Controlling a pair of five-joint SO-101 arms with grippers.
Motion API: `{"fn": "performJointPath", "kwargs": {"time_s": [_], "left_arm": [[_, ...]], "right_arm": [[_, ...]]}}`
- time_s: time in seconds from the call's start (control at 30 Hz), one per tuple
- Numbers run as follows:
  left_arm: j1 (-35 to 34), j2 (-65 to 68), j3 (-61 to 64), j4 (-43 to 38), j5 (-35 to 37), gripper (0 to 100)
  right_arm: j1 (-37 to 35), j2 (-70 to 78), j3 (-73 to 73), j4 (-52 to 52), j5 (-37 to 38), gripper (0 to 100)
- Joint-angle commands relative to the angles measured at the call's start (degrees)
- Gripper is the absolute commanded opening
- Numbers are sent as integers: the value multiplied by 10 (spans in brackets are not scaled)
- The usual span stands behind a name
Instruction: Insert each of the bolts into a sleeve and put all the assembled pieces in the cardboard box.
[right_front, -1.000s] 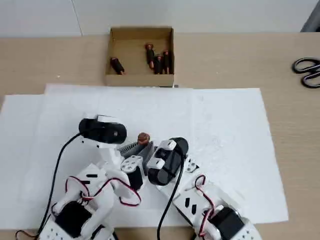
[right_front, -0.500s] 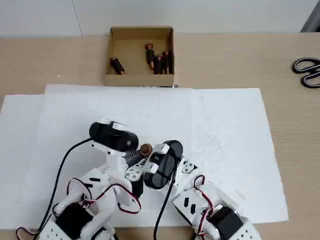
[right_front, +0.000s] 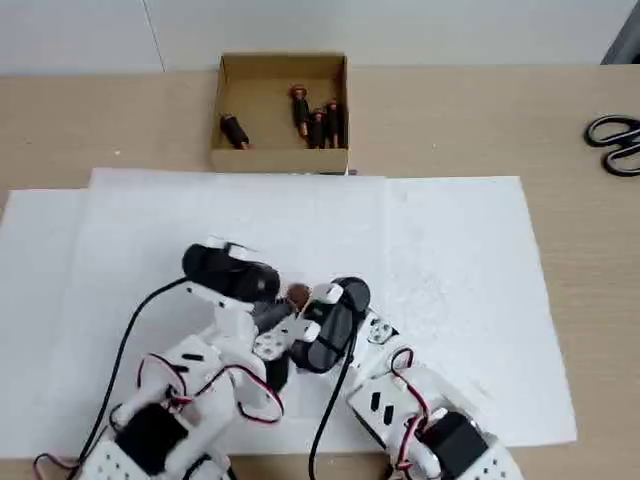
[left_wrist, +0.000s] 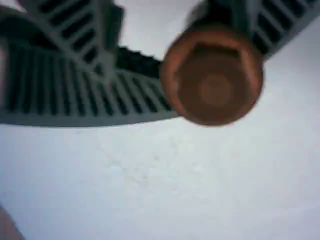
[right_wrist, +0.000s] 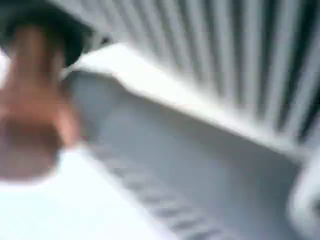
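Four pieces (right_front: 318, 122) lie in the box (right_front: 280, 160) at 12 o'clock. Near the centre a bolt (right_front: 297, 294) sits between the left gripper (right_front: 270, 312) and right gripper (right_front: 304, 310). Whether either clasps it I cannot tell. It seems the last to box.

Very close range, soft focus. Tool (right_wrist: 220, 60): ribbed grey face with parallel ridges and a pale edge along it. Next to that face is a smooth grey slab (right_wrist: 170, 150) with faint ridges at one end; whether it is part of the tool cannot be told. Bolt (right_wrist: 30, 105), copper-coloured, just beside the tool, a dark sleeve (right_wrist: 50, 30) over one end. Contact between bolt and tool unclear. White sheet (right_wrist: 65, 210) under the bolt.
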Motion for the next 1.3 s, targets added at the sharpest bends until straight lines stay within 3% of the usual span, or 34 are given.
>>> {"fn": "performJointPath", "kwargs": {"time_s": [0.0, 0.27, 0.57, 0.83, 1.27], "left_arm": [[16, 5, 1, -2, -4, 348], [15, 6, -102, 33, -27, 349], [-72, 5, -191, 38, -73, 314], [-114, 3, -191, 38, -73, 1], [-239, 2, -29, 35, -74, 6]], "right_arm": [[-1, -10, -40, -32, 6, 2], [-1, -9, -25, -31, 6, 2], [-2, -10, -5, -33, 5, 2], [-2, -10, 0, -36, 5, 2], [1, -10, 12, -36, -3, 2]]}}
